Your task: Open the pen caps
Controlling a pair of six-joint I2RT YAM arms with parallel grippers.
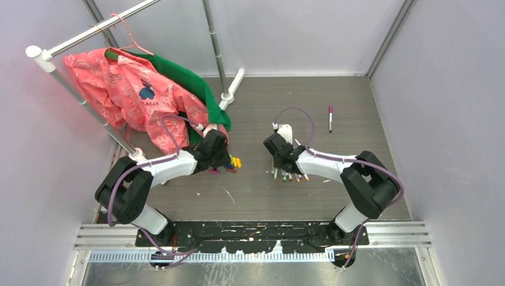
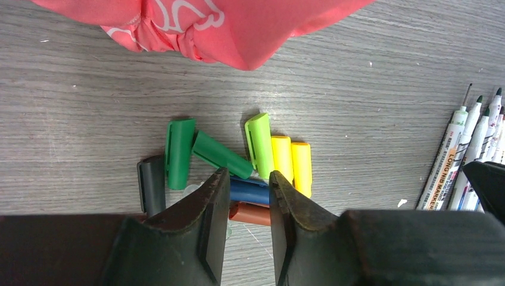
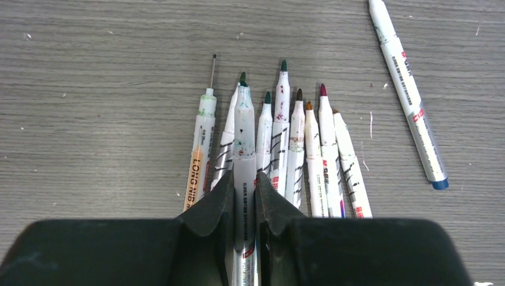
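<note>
Several loose pen caps [image 2: 179, 152] lie in a heap on the table: two dark green, a light green [image 2: 258, 143], two yellow [image 2: 281, 156], a blue [image 2: 250, 192], a red [image 2: 250, 213] and a dark grey [image 2: 152, 185]. My left gripper [image 2: 249, 176] hangs just over this heap [image 1: 232, 164], open, with the blue and red caps lying below the gap. My right gripper [image 3: 244, 179] is shut on an uncapped white pen [image 3: 244, 131] with a dark green tip. It holds the pen over a row of uncapped pens [image 3: 298, 155], which the top view also shows [image 1: 289, 176].
A pink shirt [image 1: 125, 89] and a green garment [image 1: 184, 77] hang from a rack at the back left, and the pink hem [image 2: 238, 30] drapes close to the caps. A capped pen [image 1: 330, 118] lies apart at the back right. Another pen [image 3: 411, 95] lies beside the row.
</note>
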